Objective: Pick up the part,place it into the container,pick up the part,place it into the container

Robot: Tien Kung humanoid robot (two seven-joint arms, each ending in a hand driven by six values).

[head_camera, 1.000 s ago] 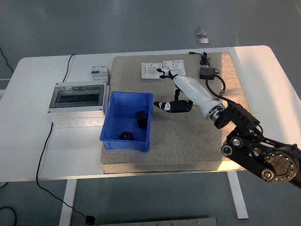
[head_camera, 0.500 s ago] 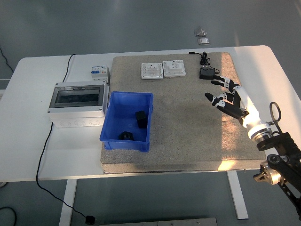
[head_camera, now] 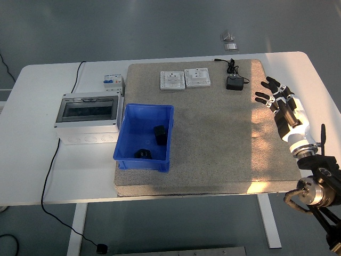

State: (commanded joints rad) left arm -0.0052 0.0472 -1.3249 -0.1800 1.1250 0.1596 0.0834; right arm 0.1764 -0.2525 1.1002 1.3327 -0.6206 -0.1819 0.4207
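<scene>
- A blue container (head_camera: 144, 136) sits on a tan mat (head_camera: 213, 138) on a white counter (head_camera: 37, 160); all places below are given relative to this container.
- Two black parts (head_camera: 160, 133) (head_camera: 143, 154) already lie inside the container, one near its right wall, one near its front wall.
- The right hand (head_camera: 282, 104) hovers well to the right of the container, at the mat's right edge, fingers (head_camera: 269, 81) spread and holding nothing.
- The left hand is out of view.
- A black power adapter (head_camera: 235, 83) with a cable lies beyond and right of the container, near the hand.
- Risk: spread fingers could snag that cable and drag the adapter.
- Two white socket plates (head_camera: 185, 79) lie behind the container; a grey enclosure (head_camera: 88, 117) stands just left of it.
- Any labels are probably too small to read.
</scene>
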